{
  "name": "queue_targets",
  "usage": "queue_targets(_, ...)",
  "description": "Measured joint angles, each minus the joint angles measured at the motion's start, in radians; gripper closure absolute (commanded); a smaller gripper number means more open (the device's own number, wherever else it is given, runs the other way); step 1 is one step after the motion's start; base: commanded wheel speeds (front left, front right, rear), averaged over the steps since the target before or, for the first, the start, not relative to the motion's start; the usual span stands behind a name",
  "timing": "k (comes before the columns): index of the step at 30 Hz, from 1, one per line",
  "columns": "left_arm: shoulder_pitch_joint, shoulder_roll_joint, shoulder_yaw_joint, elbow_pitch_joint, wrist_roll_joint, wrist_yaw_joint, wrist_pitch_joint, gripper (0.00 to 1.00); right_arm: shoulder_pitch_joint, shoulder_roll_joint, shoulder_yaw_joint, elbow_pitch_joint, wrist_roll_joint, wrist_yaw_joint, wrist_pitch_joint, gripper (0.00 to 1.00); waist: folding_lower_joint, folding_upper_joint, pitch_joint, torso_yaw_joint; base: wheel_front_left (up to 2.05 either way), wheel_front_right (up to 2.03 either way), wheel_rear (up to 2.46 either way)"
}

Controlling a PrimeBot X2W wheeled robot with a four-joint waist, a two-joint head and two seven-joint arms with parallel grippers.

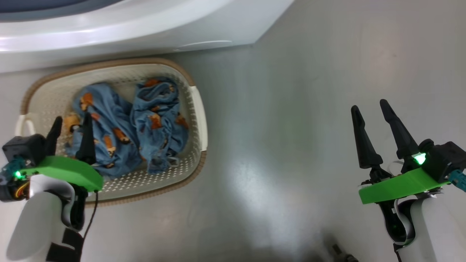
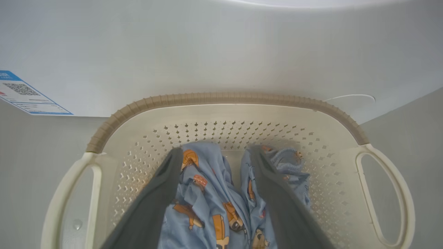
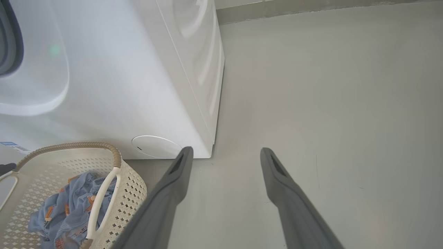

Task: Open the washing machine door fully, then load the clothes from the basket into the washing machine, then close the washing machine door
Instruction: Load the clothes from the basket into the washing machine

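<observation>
The cream basket [image 1: 196,109] with a brown rim sits on the floor in front of the white washing machine [image 1: 127,29]. Two light-blue clothes [image 1: 127,127] with orange figures lie crumpled in it. My left gripper [image 1: 71,122] hangs open over the basket's near left part, fingertips above the fabric. In the left wrist view the fingers [image 2: 162,193] straddle the clothes [image 2: 211,197] inside the basket [image 2: 225,98]. My right gripper [image 1: 369,109] stands open over bare floor far to the right. The right wrist view shows the machine [image 3: 121,86], the basket [image 3: 131,186] and the clothes [image 3: 59,211]. The door is partly in view.
Grey floor [image 1: 291,145] stretches to the right of the basket and machine. A blue label sticker [image 2: 24,93] is on the machine's lower front, and a round white cover [image 3: 154,147] sits near its lower corner.
</observation>
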Motion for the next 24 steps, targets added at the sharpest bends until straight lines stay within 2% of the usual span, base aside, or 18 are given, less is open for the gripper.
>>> queue_targets(11,-0.121,0.052,-0.126,0.282,-0.142,-0.001,0.023,0.0,-0.008,0.014,0.002,-0.007,-0.001,0.0,0.0,0.0,0.0,0.0,0.043,-0.048,0.0,0.0,0.0)
queue_targets(18,-0.172,0.072,-0.178,0.38,-0.212,-0.001,0.058,0.0,-0.009,0.021,0.004,-0.008,-0.001,0.0,0.0,0.0,0.0,0.0,0.078,-0.062,0.0,0.0,0.0)
queue_targets(24,-0.197,0.09,-0.185,0.445,-0.27,-0.001,0.107,0.0,-0.012,0.028,0.009,-0.01,-0.001,0.0,0.0,0.0,0.0,0.0,0.104,-0.072,0.0,0.0,0.0)
